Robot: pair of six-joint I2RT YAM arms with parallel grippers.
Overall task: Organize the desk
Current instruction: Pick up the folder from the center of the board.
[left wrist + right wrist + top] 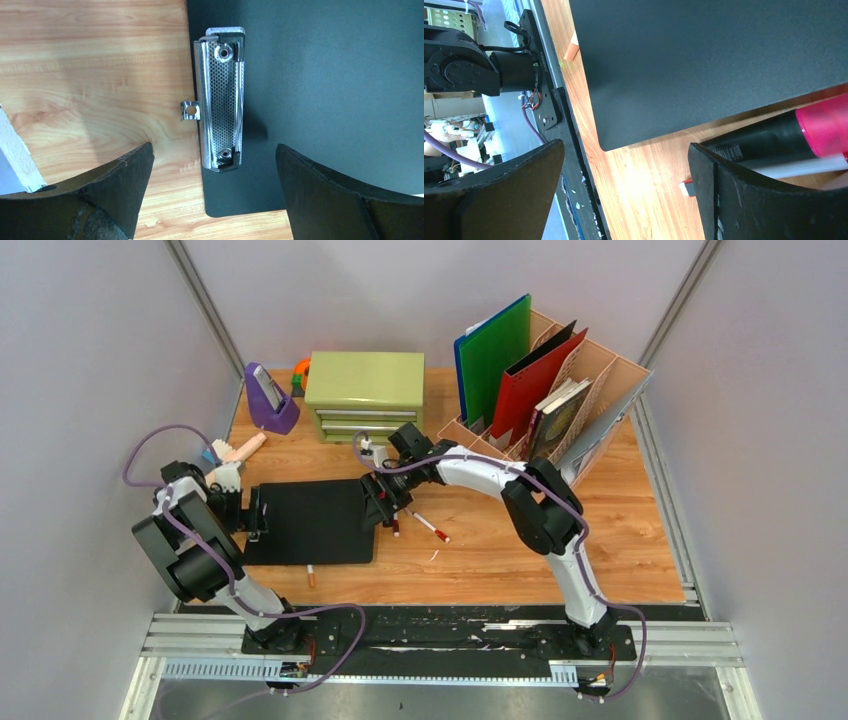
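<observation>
The desk (530, 565) bears a black clipboard (312, 523); a pen (429, 527); a green drawer chest (365, 382).

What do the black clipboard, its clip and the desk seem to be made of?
Clipboard: matte black board, probably plastic or coated fibreboard; no glare. Clip: shiny perforated metal, riveted. Desk: wood-grain surface, likely laminate; smooth with soft sheen.

We've got the clipboard (310, 522) flat on the desk (520, 560), left of centre, with the drawer chest (365, 390) behind it, the file rack (590, 390) back right and two pens (428, 526) just right of the clipboard.
</observation>
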